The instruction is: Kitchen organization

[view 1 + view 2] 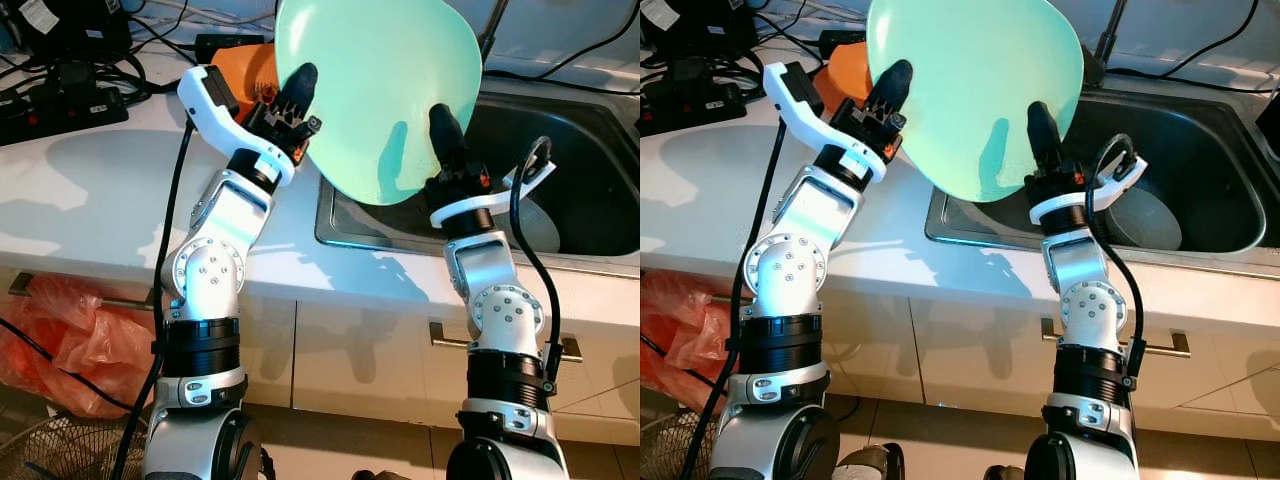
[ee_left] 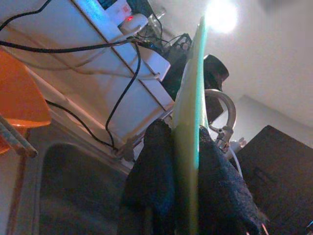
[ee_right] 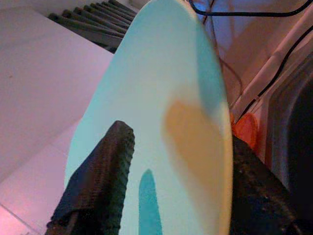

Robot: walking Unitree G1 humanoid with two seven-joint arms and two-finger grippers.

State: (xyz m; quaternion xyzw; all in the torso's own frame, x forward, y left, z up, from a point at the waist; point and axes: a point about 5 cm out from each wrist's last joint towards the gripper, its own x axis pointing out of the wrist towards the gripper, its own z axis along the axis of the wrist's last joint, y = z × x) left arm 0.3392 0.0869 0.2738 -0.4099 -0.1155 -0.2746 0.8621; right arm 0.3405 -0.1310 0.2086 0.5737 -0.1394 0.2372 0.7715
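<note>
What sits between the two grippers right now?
The mint-green plate, tilted up over the sink. The left gripper pinches its left edge and the right gripper stands open around its lower right edge, as the eye views show.

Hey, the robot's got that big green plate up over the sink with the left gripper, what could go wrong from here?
The green plate is pinched only at its rim, by the left gripper alone, so uneven arm motion might twist it loose. It hangs tilted over the sink, where a drop could strike the grey bowl. It also sits close to the faucet and could knock it.
</note>
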